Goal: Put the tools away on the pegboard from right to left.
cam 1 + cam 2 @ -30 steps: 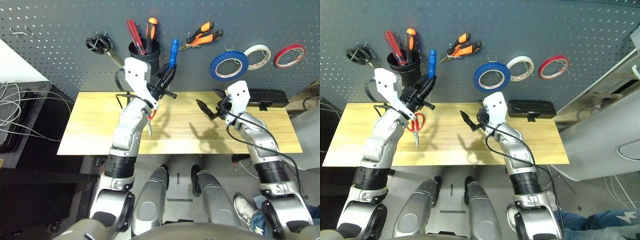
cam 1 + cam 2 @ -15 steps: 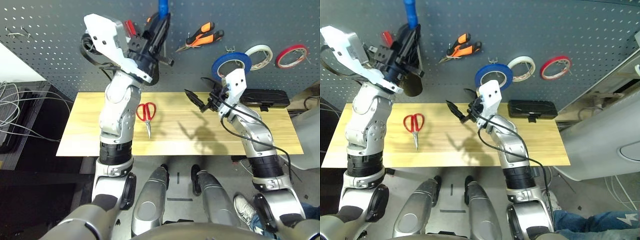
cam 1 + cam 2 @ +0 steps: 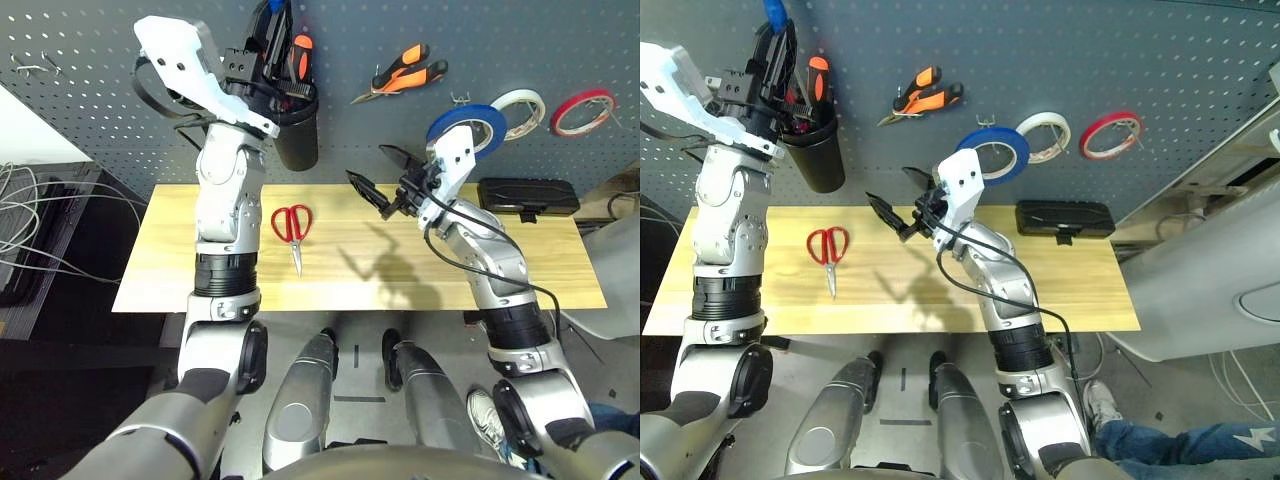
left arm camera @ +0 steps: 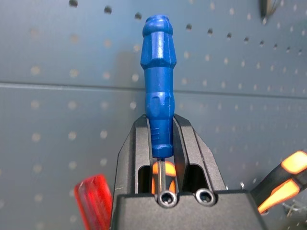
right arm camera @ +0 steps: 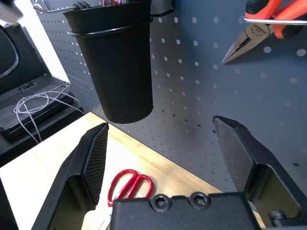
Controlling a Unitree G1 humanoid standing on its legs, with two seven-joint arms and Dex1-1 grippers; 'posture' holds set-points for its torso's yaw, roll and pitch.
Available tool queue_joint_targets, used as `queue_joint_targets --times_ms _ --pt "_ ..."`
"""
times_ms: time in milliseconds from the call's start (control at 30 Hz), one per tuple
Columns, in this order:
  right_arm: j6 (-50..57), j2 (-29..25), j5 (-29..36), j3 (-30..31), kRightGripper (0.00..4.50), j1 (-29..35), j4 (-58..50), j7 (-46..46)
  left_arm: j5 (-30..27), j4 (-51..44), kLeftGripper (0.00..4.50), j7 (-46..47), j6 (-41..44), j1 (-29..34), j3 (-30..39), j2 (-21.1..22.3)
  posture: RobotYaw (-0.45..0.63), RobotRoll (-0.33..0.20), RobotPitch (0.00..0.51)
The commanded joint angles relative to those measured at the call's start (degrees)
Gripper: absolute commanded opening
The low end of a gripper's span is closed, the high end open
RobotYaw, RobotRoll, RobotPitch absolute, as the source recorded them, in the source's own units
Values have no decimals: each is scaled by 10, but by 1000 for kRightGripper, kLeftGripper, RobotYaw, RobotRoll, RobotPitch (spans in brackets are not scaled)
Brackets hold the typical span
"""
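My left gripper point(image 3: 272, 28) is shut on the small blue-handled screwdriver point(image 4: 157, 81) and holds it upright just above the black cup point(image 3: 296, 135) on the pegboard point(image 3: 90, 110). The red-handled scissors point(image 3: 292, 224) lie flat on the wooden table point(image 3: 180, 270), below the cup. The orange-and-black pliers point(image 3: 405, 70) hang on the pegboard. The blue tape ring point(image 3: 478, 120) hangs there too, partly behind my right wrist. My right gripper point(image 3: 374, 176) hovers open and empty over the table's back middle, pointing towards the cup and scissors point(image 5: 129, 184).
A white tape ring point(image 3: 516, 108) and a red tape ring point(image 3: 580, 110) hang at the pegboard's right. A black case point(image 3: 527, 195) lies at the table's back right. An orange-handled screwdriver point(image 3: 303, 55) stands in the cup. Cables point(image 3: 30, 230) trail off to the left.
My left gripper has carried the blue screwdriver up and then left, to above the cup. My right gripper has moved left and a little up, still open.
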Motion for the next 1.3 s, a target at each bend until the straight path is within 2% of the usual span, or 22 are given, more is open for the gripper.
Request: queue_joint_targets --times_ms 33,600,867,1000,1167,1300 --pt "-4 3 10 2 4500 4 -11 3 14 9 485 9 -10 22 -5 -1 92 0 274" --pt "-62 6 11 -2 4500 -8 5 3 21 37 485 36 -7 18 4 13 99 0 270" --pt "-70 -1 4 -4 4500 -6 19 -5 10 7 3173 23 -14 27 -4 8 100 0 268" --pt "-76 -13 -2 -9 4500 3 31 -9 21 -37 4476 -34 -67 45 -43 13 101 0 266" --pt "-89 -36 -6 -20 4500 29 48 -10 47 -85 4476 -107 -117 79 -111 30 101 0 264" --pt "-92 -58 -19 -23 4500 62 70 -8 56 -107 4476 -146 -111 114 -160 39 96 0 260"
